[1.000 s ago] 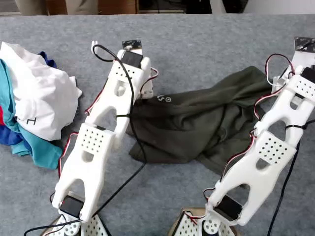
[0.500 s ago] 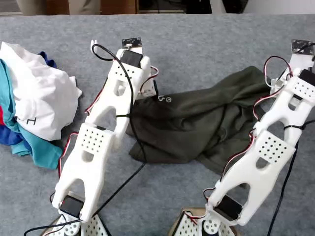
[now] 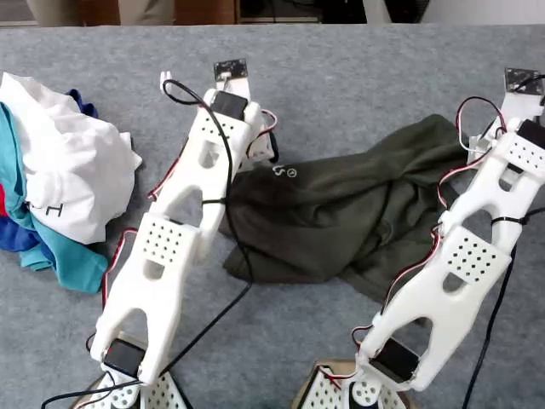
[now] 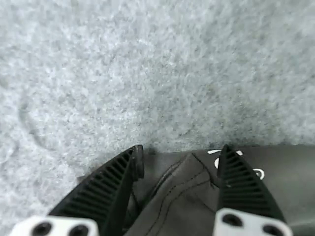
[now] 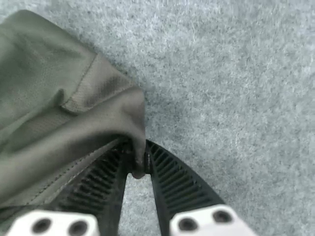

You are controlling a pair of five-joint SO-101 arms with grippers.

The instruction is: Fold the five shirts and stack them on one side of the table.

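Left arm had crept a little toward the far side of the table over the last second. Right arm and the shirts were unchanged.

Left arm: stretched forward from its base at the near edge, wrist pitched down. Left gripper (image 4: 182, 158) sat low over the left edge of the dark olive shirt (image 3: 341, 213), jaws spread apart, one finger on each side of a stitched seam. White print on the fabric lay just beside one fingertip. Nothing was gripped.

Right arm: stretched forward along the right side of the table, wrist down at the shirt's far right corner. Right gripper (image 5: 139, 160) was clenched on a fold of the dark olive shirt, a hemmed edge pinched between the ribbed fingers (image 5: 172, 174).

Dark olive shirt: crumpled, unfolded, lying on the grey felt table cover (image 3: 366, 68) between the two arms, roughly mid-table.

Other shirts: heaped at the left edge, well apart from both grippers. White shirt (image 3: 72, 166) lay on top, teal shirt (image 3: 64, 256) and blue shirt (image 3: 13, 234) under it, with a sliver of red at the edge.
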